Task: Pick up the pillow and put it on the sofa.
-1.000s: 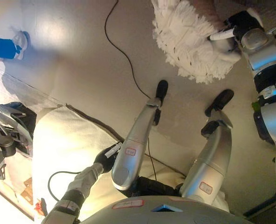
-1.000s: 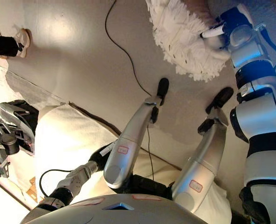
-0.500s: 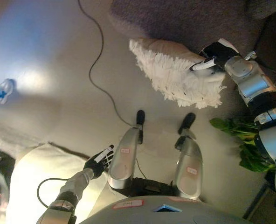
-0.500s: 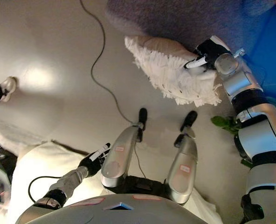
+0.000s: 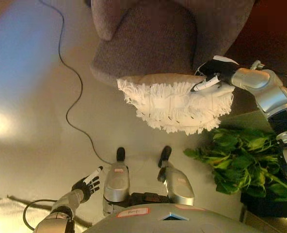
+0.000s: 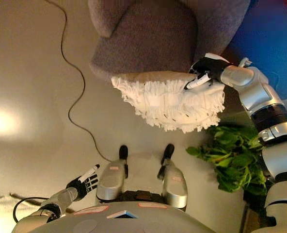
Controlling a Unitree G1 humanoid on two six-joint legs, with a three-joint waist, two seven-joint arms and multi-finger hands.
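A white fringed pillow (image 5: 175, 104) hangs in the air in front of the grey-brown sofa (image 5: 153, 41), its top edge level with the seat's front. My right hand (image 5: 214, 73) is shut on the pillow's right upper corner, fingers curled over the cloth. The pillow also shows in the right eye view (image 6: 167, 102), as does the right hand (image 6: 205, 70). My left hand (image 5: 87, 183) hangs low at the lower left, fingers straight and empty, far from the pillow.
A green leafy plant (image 5: 240, 160) in a dark pot stands on the floor at the right, just below the pillow. A black cable (image 5: 75, 97) snakes over the floor at the left. A pale cloth edge (image 5: 0, 216) shows at the lower left.
The camera has swung toward the sofa, which now fills the top. My right hand has carried the pillow up to the seat's front. The plant has come into fuller view.
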